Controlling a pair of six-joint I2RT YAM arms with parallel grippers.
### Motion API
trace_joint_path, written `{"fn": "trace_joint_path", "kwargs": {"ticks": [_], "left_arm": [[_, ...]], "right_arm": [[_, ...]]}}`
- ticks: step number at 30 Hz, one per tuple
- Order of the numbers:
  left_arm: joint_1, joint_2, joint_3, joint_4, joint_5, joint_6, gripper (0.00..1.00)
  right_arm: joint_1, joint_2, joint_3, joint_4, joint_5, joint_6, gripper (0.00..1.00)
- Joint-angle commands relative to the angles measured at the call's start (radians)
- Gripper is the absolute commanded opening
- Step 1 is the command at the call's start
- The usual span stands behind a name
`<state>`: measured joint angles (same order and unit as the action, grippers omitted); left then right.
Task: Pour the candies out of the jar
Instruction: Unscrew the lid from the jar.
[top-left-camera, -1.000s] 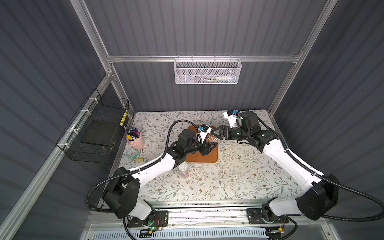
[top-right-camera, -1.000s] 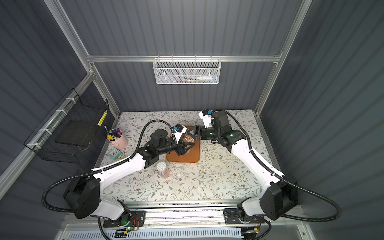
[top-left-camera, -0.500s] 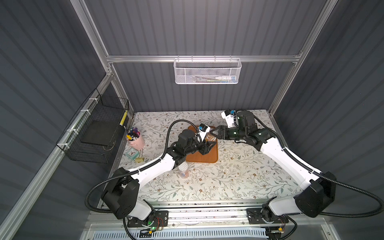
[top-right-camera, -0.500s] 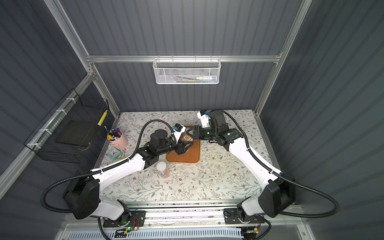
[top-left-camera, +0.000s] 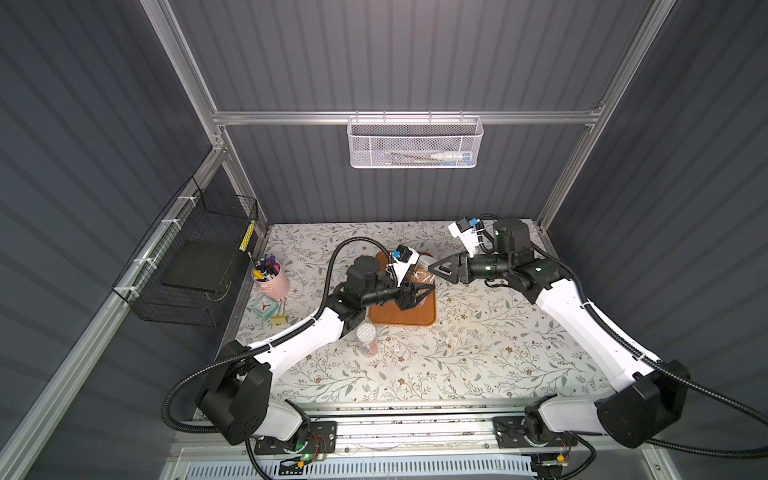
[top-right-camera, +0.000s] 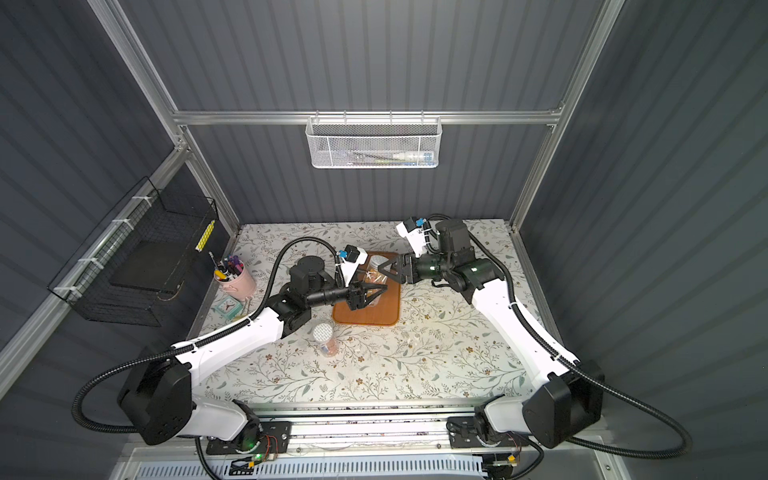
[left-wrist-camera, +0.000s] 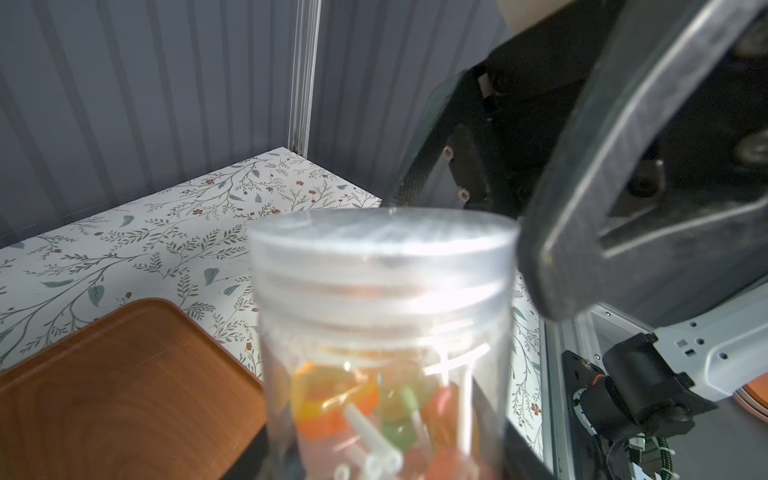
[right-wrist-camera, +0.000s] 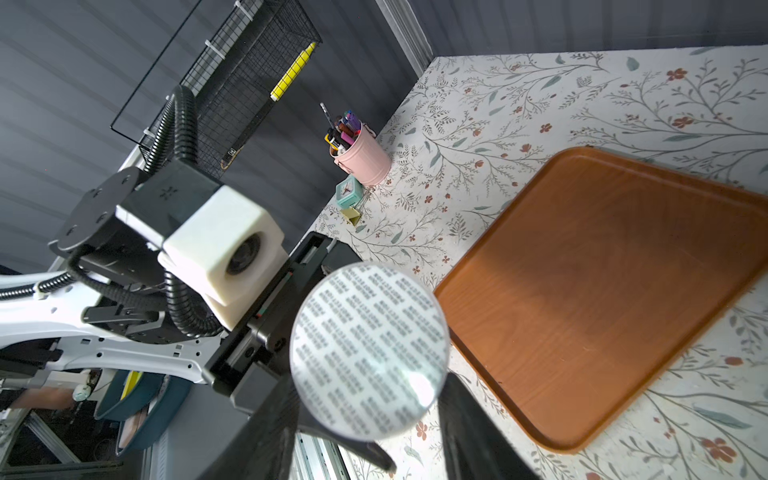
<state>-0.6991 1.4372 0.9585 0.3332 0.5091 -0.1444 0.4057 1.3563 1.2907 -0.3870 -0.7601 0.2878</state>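
Left gripper is clenched on the jar, over the tray, with candies inside. Right gripper straddles the lid; pinching or merely flanking, can't tell.

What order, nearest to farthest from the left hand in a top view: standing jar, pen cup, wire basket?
1. standing jar, on the table by the left hand
2. pink pen cup, at the table's left edge
3. black wire basket, on the left wall
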Motion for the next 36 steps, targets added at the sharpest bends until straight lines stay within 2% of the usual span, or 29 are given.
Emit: {"fn": "trace_joint_path", "kwargs": {"ticks": [1, 4, 7, 15, 18, 23, 29, 36], "left_arm": [[-0.044, -0.001, 0.041, -0.021, 0.069, 0.029, 0.0], [-0.044, 0.008, 0.057, -0.063, -0.024, 0.036, 0.0], [-0.047, 0.021, 0.067, -0.072, -0.069, 0.039, 0.0], [-0.051, 0.012, 0.06, -0.059, -0.156, 0.036, 0.0], [-0.051, 0.003, 0.041, -0.03, -0.173, 0.025, 0.0], [-0.052, -0.016, 0.016, -0.003, -0.224, 0.02, 0.0], [-0.056, -0.015, 0.013, -0.002, -0.222, 0.018, 0.0], [-0.056, -0.011, 0.013, -0.015, -0.216, 0.018, 0.0]], "right_arm": [[0.025, 0.009, 0.025, 0.091, -0.018, 0.045, 0.65], [0.04, -0.001, 0.008, 0.09, 0.108, 0.107, 0.7], [0.07, 0.001, 0.0, 0.074, 0.224, 0.131, 0.69], [0.127, 0.018, -0.001, 0.04, 0.366, 0.177, 0.65], [0.13, 0.024, -0.007, 0.051, 0.376, 0.202, 0.64], [0.129, 0.046, 0.013, 0.045, 0.371, 0.232, 0.69], [0.131, 0.038, 0.005, 0.08, 0.371, 0.261, 0.58], [0.131, 0.033, 0.026, 0.068, 0.366, 0.252, 0.64]]}}
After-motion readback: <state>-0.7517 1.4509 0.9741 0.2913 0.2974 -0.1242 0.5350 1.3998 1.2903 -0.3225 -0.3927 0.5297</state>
